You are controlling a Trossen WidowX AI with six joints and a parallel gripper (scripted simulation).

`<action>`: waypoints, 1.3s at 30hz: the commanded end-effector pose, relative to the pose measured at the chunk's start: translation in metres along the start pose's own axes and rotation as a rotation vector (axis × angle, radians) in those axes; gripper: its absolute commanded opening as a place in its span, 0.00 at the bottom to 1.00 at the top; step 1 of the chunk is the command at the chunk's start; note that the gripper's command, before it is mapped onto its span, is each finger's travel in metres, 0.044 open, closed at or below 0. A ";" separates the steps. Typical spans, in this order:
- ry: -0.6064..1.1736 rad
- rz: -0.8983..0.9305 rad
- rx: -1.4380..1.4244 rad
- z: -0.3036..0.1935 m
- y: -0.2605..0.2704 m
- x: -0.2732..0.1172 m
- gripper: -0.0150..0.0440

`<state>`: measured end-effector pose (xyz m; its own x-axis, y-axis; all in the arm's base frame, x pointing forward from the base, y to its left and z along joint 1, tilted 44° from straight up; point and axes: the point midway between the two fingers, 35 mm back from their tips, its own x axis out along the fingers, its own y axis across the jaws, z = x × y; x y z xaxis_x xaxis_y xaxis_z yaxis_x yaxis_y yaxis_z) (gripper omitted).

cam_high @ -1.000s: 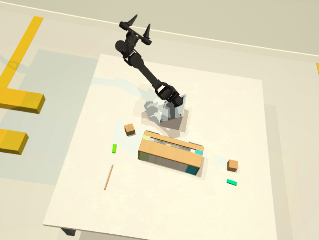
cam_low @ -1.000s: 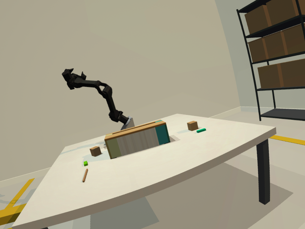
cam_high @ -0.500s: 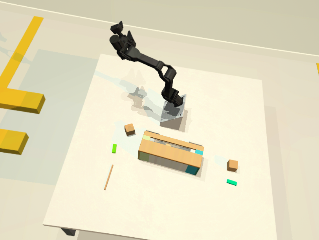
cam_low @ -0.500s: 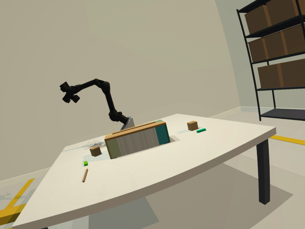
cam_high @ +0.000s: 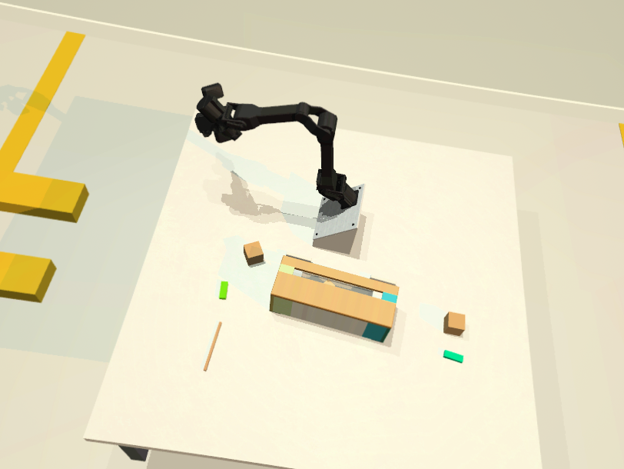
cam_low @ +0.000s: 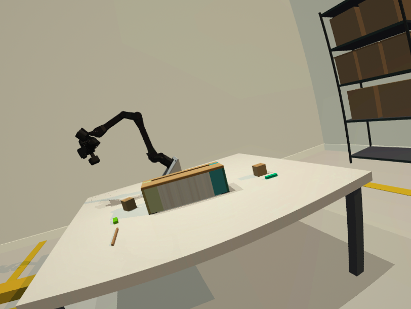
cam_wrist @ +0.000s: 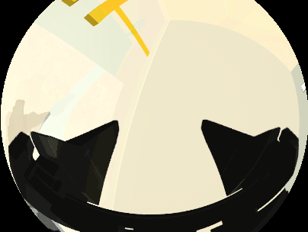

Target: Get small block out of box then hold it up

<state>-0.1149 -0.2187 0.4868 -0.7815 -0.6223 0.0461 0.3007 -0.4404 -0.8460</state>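
Note:
The wooden box (cam_high: 330,298) (cam_low: 184,191) stands upright on the table (cam_high: 312,404) (cam_low: 199,232), in front of the arm's base. Its top has a long slot; its front has an olive panel at the left end and a teal panel (cam_high: 376,331) (cam_low: 218,181) at the right. A small tan shape (cam_high: 329,284) shows through the slot in the top view, possibly the block; its exact place on the shelf cannot be told. My gripper (cam_wrist: 161,124) is open and empty, high above the table's back left part, away from the box.
A brown cube (cam_high: 253,252) (cam_low: 128,203) and a bright green piece (cam_high: 223,290) (cam_low: 115,220) lie left of the box. A thin wooden stick (cam_high: 212,346) (cam_low: 114,236) lies front left. Another brown cube (cam_high: 454,323) (cam_low: 259,169) and a teal-green piece (cam_high: 453,356) (cam_low: 271,176) lie right.

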 end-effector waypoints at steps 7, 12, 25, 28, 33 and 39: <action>-0.254 0.501 0.305 0.085 0.140 -0.055 0.93; -0.280 0.690 0.405 0.109 0.184 -0.096 0.93; -0.129 1.262 0.563 0.107 0.291 -0.263 0.93; -0.053 1.366 0.560 0.091 0.308 -0.304 0.93; 0.099 1.490 0.533 0.053 0.328 -0.364 0.93; 0.308 1.537 0.476 -0.007 0.347 -0.420 0.93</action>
<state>0.3044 -0.1538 0.2075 0.3559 -0.6164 -0.7024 0.9305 0.3031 0.2055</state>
